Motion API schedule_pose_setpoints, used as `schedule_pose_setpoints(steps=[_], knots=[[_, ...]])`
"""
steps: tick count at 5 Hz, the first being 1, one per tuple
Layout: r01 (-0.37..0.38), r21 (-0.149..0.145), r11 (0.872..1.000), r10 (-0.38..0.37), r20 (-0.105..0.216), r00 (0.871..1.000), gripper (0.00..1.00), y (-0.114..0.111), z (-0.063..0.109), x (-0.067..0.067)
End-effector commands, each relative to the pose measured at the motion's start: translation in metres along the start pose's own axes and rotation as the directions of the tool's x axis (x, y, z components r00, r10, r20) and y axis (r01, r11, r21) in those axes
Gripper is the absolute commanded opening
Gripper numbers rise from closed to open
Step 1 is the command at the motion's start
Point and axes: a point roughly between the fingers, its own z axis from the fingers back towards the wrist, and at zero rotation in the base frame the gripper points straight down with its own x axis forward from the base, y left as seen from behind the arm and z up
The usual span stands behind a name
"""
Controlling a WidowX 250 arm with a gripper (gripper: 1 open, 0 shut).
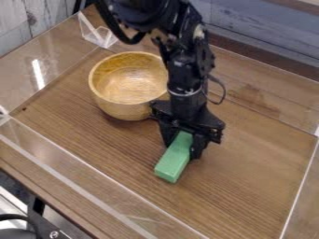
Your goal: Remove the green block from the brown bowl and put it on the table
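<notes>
"In the camera view, what's in the round light-brown wooden bowl (pixel 129 85)?"

"I see only its tan inside; the long flat green block (pixel 174 160) is outside, over the dark brown wooden table (pixel 93 149); the black gripper (pixel 185 131) is holding one end."

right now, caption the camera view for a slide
Robot gripper holds a green block over the wooden table, beside the brown bowl.

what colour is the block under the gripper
bright green, plain block; shows best in the current camera view
</notes>
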Motion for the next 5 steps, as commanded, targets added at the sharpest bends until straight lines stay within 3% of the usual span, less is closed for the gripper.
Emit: schedule_pose_setpoints(steps=[1,3,4,5], knots=[[-0.007,0.009,1.0,0.006,0.043,0.999,0.0,-0.002,0.007,0.008],[-0.09,0.03,0.996,0.088,0.073,0.993,0.0,0.016,0.011,0.006],[-0.099,0.033,0.995,0.095,0.09,0.991,0.0,0.014,0.012,0.007],[-0.091,0.003,0.996,0.09,0.102,0.991,1.0,0.02,0.028,0.006]])
